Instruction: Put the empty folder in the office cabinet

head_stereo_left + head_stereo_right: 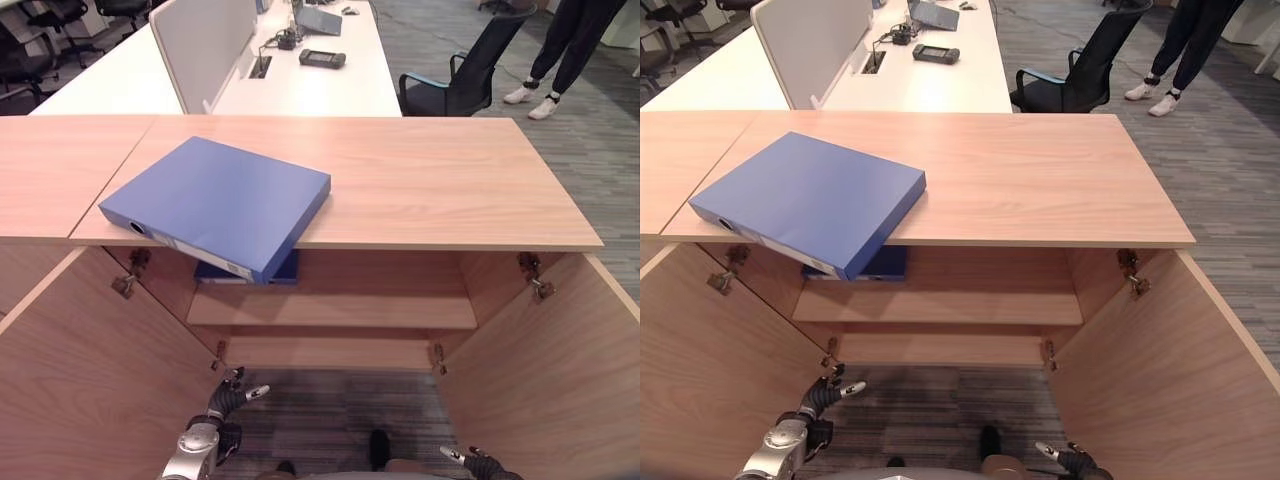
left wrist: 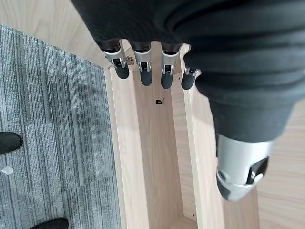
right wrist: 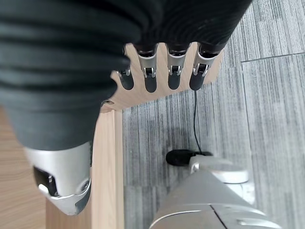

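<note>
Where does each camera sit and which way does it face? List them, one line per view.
Left eye view: on the head, looking down at the cabinet and blue folder; left hand low.
Right eye view: same scene, slightly offset; right hand at the bottom edge.
Left wrist view: along the open left hand at the cabinet's open inside and the carpet.
Right wrist view: along the open right hand at carpet.
Both eye views share the folder.

The folder (image 1: 222,203) is plain blue with a paler spine, and a darker blue binder (image 1: 250,270) lies under it. The cabinet (image 1: 420,180) is light wood grain; the carpet (image 1: 330,410) is grey, finely striped.
</note>
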Controlling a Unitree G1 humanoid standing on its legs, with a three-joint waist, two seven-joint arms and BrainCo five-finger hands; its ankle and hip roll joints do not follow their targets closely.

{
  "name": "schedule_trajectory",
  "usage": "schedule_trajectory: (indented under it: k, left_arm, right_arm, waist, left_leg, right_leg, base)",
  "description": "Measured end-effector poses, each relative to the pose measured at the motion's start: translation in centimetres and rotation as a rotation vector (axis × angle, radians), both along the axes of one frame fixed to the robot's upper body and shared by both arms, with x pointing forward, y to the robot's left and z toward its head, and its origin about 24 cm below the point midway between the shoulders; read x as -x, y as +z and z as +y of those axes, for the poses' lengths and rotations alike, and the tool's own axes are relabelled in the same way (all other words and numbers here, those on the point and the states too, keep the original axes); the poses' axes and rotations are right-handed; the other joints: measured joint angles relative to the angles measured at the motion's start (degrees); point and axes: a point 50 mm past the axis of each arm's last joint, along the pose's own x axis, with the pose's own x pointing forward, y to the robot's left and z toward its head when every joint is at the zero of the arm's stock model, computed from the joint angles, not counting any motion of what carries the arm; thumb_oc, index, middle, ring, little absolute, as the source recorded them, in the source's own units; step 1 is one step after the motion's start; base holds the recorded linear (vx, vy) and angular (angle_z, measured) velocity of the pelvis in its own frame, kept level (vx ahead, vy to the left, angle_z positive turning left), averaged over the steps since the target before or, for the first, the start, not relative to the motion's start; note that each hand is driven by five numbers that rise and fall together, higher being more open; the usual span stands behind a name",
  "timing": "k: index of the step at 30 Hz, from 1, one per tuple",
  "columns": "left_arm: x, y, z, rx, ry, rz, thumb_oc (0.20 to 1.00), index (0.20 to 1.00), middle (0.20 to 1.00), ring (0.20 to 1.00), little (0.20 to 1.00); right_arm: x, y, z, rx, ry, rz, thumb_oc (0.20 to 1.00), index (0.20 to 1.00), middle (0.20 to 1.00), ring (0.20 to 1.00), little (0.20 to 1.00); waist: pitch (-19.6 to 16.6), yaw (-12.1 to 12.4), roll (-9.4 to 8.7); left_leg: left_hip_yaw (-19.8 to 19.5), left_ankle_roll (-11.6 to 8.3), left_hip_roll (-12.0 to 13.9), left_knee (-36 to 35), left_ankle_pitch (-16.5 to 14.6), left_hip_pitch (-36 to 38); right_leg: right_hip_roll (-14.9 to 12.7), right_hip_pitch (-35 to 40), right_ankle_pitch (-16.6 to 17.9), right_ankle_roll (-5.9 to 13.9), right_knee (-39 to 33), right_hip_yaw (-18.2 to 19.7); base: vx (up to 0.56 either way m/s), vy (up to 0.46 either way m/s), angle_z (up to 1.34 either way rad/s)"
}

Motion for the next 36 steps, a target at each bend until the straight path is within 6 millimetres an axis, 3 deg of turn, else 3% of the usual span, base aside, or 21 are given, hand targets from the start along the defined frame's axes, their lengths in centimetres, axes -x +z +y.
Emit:
schedule_trajectory:
  k: [9,13,17,21,23,24,30,33,36]
  left_arm:
    - [-0.3,0.4,-0.2,-0.005,-0.02,-0.023,1.0,1.0,1.0,1.0,1.0]
    - [-1.3,2.1,-0.2,-0.07,-0.067,-0.117,1.0,1.0,1.0,1.0,1.0]
    - [-3.0,6.1,0.9,-0.328,-0.108,-0.33,1.0,1.0,1.0,1.0,1.0]
    - [-2.1,9.6,3.8,-0.662,-0.092,-0.475,1.0,1.0,1.0,1.0,1.0]
    - [-2.5,11.5,4.5,-0.74,-0.039,-0.563,1.0,1.0,1.0,1.0,1.0]
    - [-2.8,12.7,4.5,-0.772,0.005,-0.626,1.0,1.0,1.0,1.0,1.0]
    - [-4.6,15.2,4.0,-0.88,0.007,-0.767,1.0,1.0,1.0,1.0,1.0]
    - [-5.9,18.5,3.5,-1.014,-0.103,-0.917,1.0,1.0,1.0,1.0,1.0]
    - [-6.8,20.3,3.0,-1.111,-0.207,-0.996,1.0,1.0,1.0,1.0,1.0]
  right_arm:
    - [1.1,-0.2,-0.1,0.006,0.009,0.029,1.0,1.0,1.0,1.0,1.0]
    - [1.6,-0.2,-0.1,0.006,0.003,0.04,1.0,1.0,1.0,1.0,1.0]
    - [2.3,-0.3,-0.1,0.031,-0.022,0.045,1.0,1.0,1.0,1.0,1.0]
    - [3.0,-0.5,0.4,0.045,-0.051,0.033,1.0,1.0,1.0,1.0,1.0]
    - [3.1,-0.6,0.9,0.035,-0.053,0.038,1.0,1.0,1.0,1.0,1.0]
    - [3.1,-0.7,1.0,0.034,-0.052,0.039,1.0,1.0,1.0,1.0,1.0]
    - [2.4,-0.6,1.0,0.039,-0.043,0.026,1.0,1.0,1.0,1.0,1.0]
    - [2.4,-0.6,1.1,0.041,-0.011,0.034,1.0,1.0,1.0,1.0,1.0]
    - [2.6,-0.7,1.2,0.035,-0.005,0.039,1.0,1.0,1.0,1.0,1.0]
  waist:
    - [-0.95,0.92,1.32]
    - [-1.01,1.92,1.1]
    - [-1.27,3.43,-0.06]
    - [-1.86,4.79,-1.05]
    - [-2.04,5.47,-1.2]
    - [-2.12,5.63,-1.25]
    - [-1.76,5.64,-0.4]
    - [-1.74,5.62,-0.16]
    - [-1.63,5.43,0.15]
  left_leg:
    - [-1.53,-0.41,0.03,-0.01,0.28,-0.01]
    - [-3.14,-0.66,0.16,-0.01,0.5,-0.51]
    - [-5.87,-0.85,0.5,-0.01,0.91,-1.48]
    - [-6.98,-1.21,0.39,0.0,1.29,-1.78]
    - [-7.22,-1.17,0.43,0.0,1.33,-1.52]
    - [-7.25,-1.17,0.41,0.01,1.33,-1.41]
    - [-7.58,-1.13,0.51,0.0,1.08,-0.8]
    - [-7.58,-1.15,0.51,-0.01,1.07,-0.79]
    - [-7.41,-1.12,0.45,0.0,1.1,-0.71]
  right_leg:
    - [-0.12,0.78,-0.14,-0.23,0.0,-1.29]
    - [-0.18,1.14,-0.32,-0.51,0.01,-2.65]
    - [-0.15,1.63,-0.8,-0.91,0.0,-5.38]
    - [-0.48,2.14,-0.96,-0.51,0.0,-6.76]
    - [-0.46,2.57,-1.09,-0.46,0.01,-7.03]
    - [-0.47,2.72,-1.12,-0.43,0.01,-7.06]
    - [-0.4,3.43,-1.2,-0.4,0.01,-7.31]
    - [-0.42,3.44,-1.19,-0.39,0.01,-7.24]
    - [-0.45,3.41,-1.17,-0.36,0.01,-7.02]
  base:
    - [-0.02,-0.019,0.09]
    - [-0.05,-0.036,0.21]
    - [-0.01,-0.042,0.35]
    - [0.0,-0.036,0.18]
    - [-0.02,-0.047,0.08]
    - [-0.01,-0.032,0.03]
    - [-0.01,-0.025,0.02]
    - [0.0,0.0,0.0]
    - [0.01,-0.003,-0.02]
